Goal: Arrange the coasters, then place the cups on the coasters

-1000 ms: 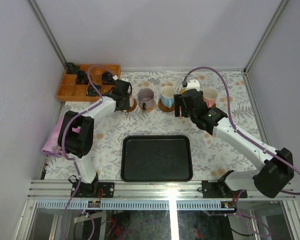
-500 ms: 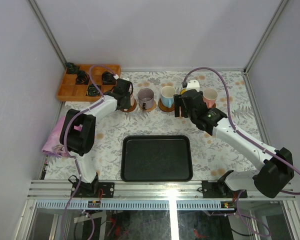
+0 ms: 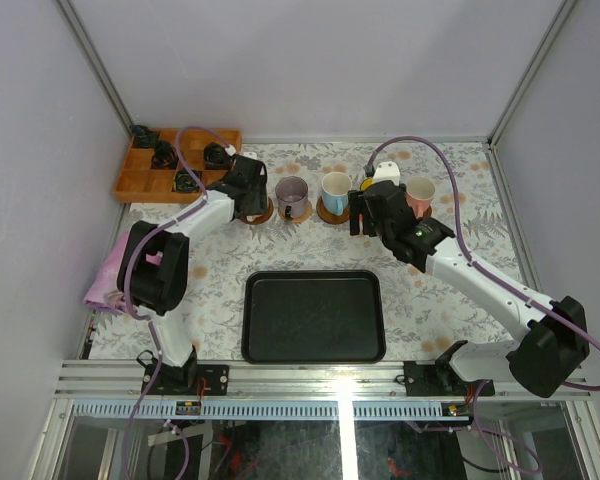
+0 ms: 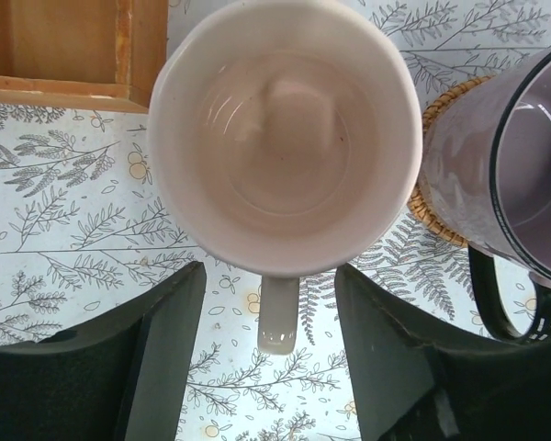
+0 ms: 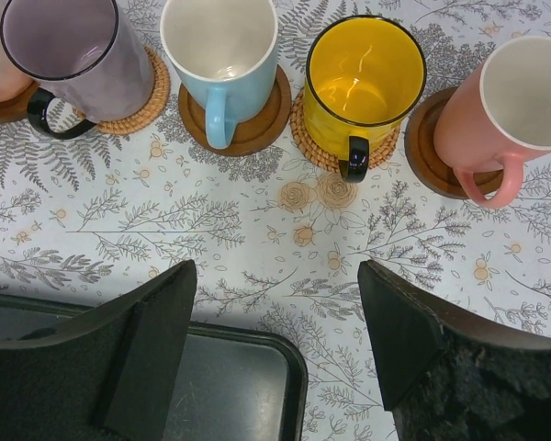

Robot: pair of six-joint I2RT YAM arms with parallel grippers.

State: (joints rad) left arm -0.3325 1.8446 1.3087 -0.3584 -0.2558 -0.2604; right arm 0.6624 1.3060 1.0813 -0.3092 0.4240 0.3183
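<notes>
Jaws apart, the left gripper is straddling the handle of the peach-pink cup. Neither finger is touching the handle, which is pointing to 6 o'clock. The cup is standing upright at the 9 o'clock end of the row. Its dark coaster is hidden under it in the left wrist view and only peeking out in the right wrist view. Just beside it at 3 o'clock, the mauve-grey cup is sitting on a woven coaster. The wooden box is lying at 11 o'clock.

The right gripper, jaws wide and holding nothing, is hanging over the patterned table between the row and the black tray. At its 12 o'clock, the light blue cup, yellow cup and salmon-pink cup are each resting on a coaster.

All five cups appear seated, so the step in hand looks like a clean withdrawal. The left arm would do best rising straight up until its fingers clear the rim. A sideways swing risks catching the handle or nudging the mauve-grey cup.

Against the top view a second ago, the left wrist is sitting slightly nearer 12 o'clock and its cable is looping higher. The cups and right arm are barely differing. That view does not show how the left jaws stood then.
</notes>
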